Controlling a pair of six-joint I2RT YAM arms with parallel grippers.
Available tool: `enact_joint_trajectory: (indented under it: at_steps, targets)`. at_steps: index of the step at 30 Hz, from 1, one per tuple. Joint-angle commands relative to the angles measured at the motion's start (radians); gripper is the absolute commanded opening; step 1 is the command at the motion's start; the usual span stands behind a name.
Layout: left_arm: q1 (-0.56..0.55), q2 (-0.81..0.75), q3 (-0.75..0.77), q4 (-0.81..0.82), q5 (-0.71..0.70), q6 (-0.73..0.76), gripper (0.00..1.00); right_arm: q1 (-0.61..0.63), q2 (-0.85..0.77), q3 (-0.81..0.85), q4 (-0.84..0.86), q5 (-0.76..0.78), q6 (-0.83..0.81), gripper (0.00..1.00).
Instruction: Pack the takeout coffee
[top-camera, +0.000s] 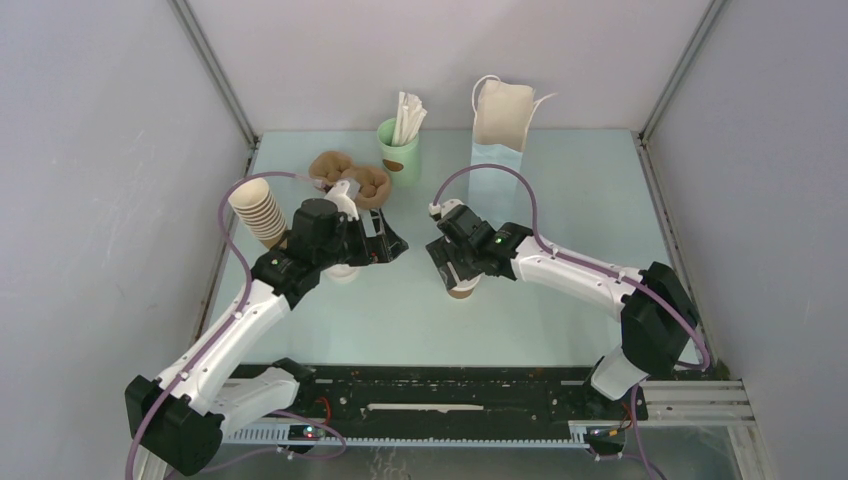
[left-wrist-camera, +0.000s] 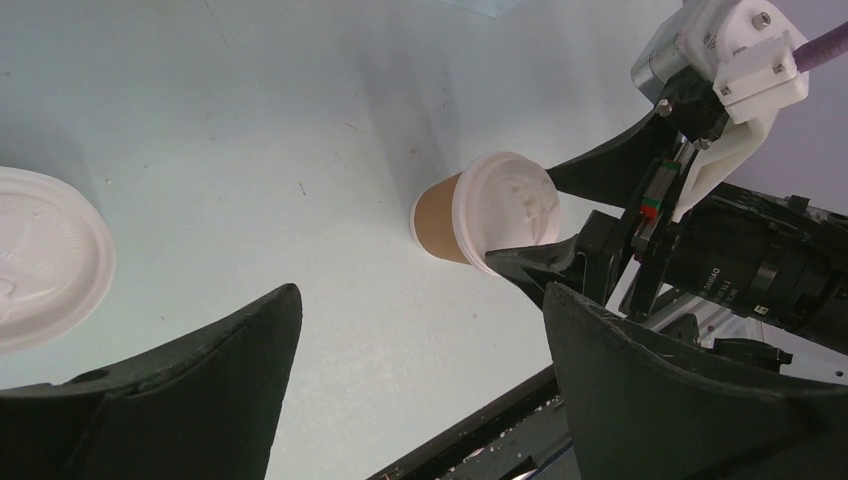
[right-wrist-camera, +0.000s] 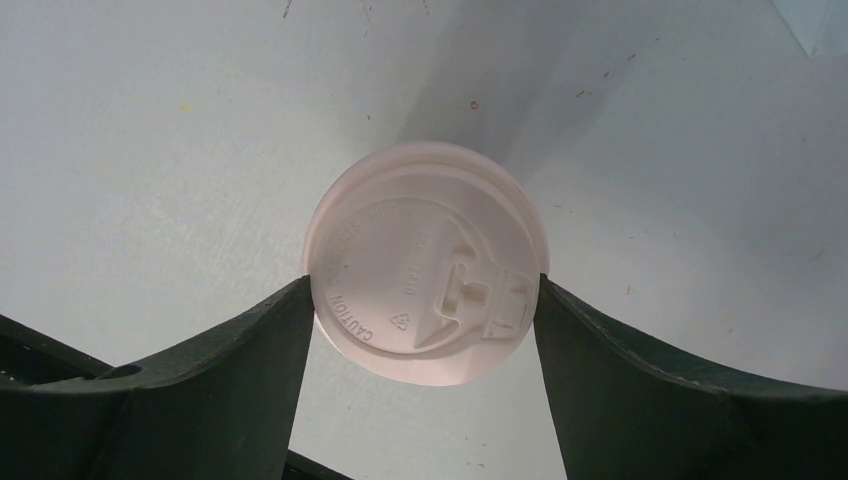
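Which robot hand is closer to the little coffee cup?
Right. The right gripper straddles the coffee cup, fingers against its lid; the left gripper is off to its side, open.

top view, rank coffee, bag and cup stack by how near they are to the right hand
1. coffee, between the right hand's fingers
2. bag, behind it at the back
3. cup stack, far left

Top cam overhead, wrist cams close; all prob. share cup (right-wrist-camera: 425, 262).
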Motion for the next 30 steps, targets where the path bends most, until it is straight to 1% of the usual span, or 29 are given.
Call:
enact_joint_trajectory:
  at_steps: [1,7,12,15,19,26,28,30]
  targets:
    - [0.004,-0.019,-0.008,0.005,-0.010,0.016,0.95,-0.010,-0.004,0.025,0.012,0.022,0.025,0.84]
    - [0.003,-0.027,0.001,-0.003,-0.013,0.020,0.95,-0.037,-0.050,-0.010,0.020,0.057,0.048,0.83]
    - [0.004,-0.038,0.014,-0.020,-0.013,0.029,0.95,-0.125,-0.127,-0.080,0.022,0.080,0.072,0.83]
    - [0.005,-0.043,0.023,-0.025,-0.007,0.033,0.95,-0.230,-0.186,-0.133,0.021,0.082,0.082,0.83]
    - [0.005,-0.045,0.048,-0.037,0.019,0.046,0.95,-0.403,-0.244,-0.190,0.019,0.091,0.091,0.83]
    - [0.005,-0.068,0.075,-0.068,0.091,0.070,0.96,-0.710,-0.286,-0.200,0.002,0.107,0.079,0.83]
    - [0.005,-0.077,0.077,-0.078,0.107,0.081,0.96,-0.768,-0.292,-0.197,-0.001,0.114,0.073,0.83]
    - [0.005,-0.088,0.076,-0.089,0.120,0.091,0.95,-0.797,-0.292,-0.193,-0.005,0.146,0.068,0.83]
